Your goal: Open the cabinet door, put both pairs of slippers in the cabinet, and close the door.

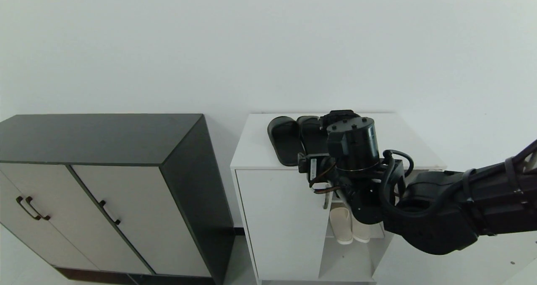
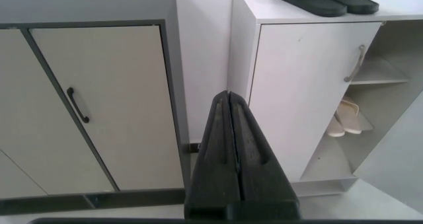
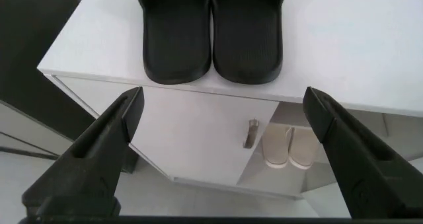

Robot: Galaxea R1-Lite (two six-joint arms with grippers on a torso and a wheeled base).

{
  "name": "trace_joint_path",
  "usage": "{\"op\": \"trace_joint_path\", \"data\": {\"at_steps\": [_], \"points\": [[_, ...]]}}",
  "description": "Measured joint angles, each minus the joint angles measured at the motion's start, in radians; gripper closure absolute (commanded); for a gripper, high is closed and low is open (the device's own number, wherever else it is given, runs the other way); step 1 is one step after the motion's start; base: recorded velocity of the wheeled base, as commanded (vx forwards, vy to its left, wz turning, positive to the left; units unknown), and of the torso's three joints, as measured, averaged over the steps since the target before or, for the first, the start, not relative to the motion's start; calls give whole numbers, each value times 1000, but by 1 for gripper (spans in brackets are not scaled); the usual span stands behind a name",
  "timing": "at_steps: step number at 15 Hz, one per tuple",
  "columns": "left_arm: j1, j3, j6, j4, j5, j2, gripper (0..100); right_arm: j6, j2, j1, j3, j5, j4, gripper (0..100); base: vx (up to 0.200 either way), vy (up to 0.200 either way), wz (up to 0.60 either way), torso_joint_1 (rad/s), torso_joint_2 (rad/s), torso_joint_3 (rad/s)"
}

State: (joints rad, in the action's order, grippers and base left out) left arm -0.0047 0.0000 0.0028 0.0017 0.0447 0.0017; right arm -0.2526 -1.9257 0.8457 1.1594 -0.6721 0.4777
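The left end effector [image 2: 234,151] hangs low in front of the gap between the cabinets, its fingers pressed together on nothing. On top of the white cabinet [image 1: 281,222] the black slippers [image 3: 211,32] lie side by side, long axes front to back, heels at the front edge. The right end effector [image 3: 223,97] hovers just before them, spread wide and empty. On the open right-hand shelf lie the white slippers [image 1: 348,226].

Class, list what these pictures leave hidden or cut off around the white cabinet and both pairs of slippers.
- Head view: the right arm covers part of both the black slippers and the white slippers.
- Right wrist view: the picture's edge cuts off the black slippers' far ends; the white cabinet's top hides the white slippers' far ends.
- Left wrist view: the shut left gripper blocks the cabinet's lower corner.
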Motion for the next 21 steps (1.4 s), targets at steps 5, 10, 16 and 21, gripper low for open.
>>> {"op": "trace_joint_path", "data": {"at_steps": [5, 10, 16, 21], "points": [[0, 0, 0, 0, 0, 0, 100, 0, -13, -2, -6, -2, 12, 0, 200, 0, 0, 5, -1, 2], [0, 0, -1, 0, 0, 0, 100, 2, -21, 5, -41, 4, 58, 0, 120, 0, 0, 0, 0, 1], [0, 0, -1, 0, 0, 0, 100, 11, -75, 7, -91, 103, 176, 0, 0, 0, 0, 0, 0, 0], [0, 0, -1, 0, 0, 0, 100, 63, -157, -35, -30, 125, 219, 0, 0, 0, 0, 0, 0, 0]]}}
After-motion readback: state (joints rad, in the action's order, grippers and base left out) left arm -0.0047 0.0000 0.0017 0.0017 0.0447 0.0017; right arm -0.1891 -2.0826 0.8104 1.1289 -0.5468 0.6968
